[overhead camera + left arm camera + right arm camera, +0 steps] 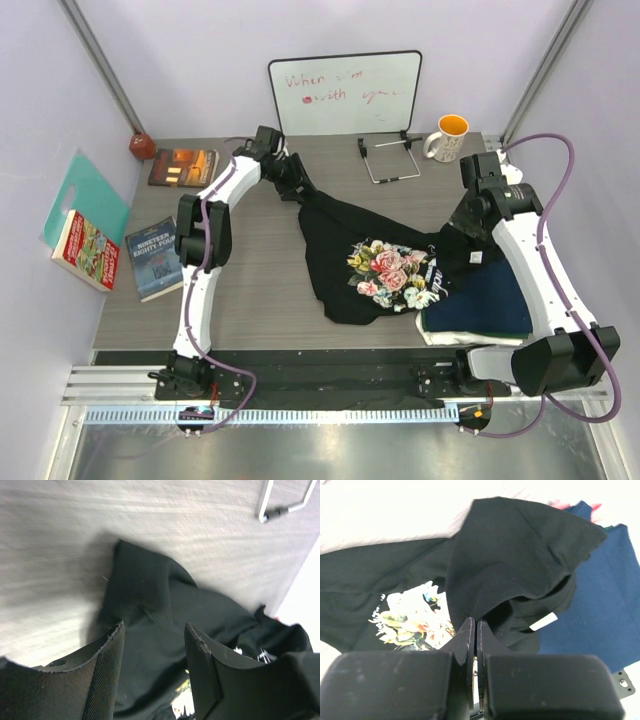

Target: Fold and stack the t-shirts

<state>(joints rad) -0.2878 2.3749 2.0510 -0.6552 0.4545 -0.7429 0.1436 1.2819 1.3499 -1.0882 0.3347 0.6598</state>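
The black t-shirt with the floral print lies crumpled at the table's middle. Its right part drapes over a folded navy t-shirt, which rests on a white one. My left gripper is open and hovers over the shirt's far left corner; black cloth shows between the fingers. My right gripper is shut on a lifted fold of the black shirt above the navy shirt; its jaws pinch the cloth.
At the back stand a whiteboard, an orange-and-white mug and a metal wire stand, which also shows in the left wrist view. Books lie at the left.
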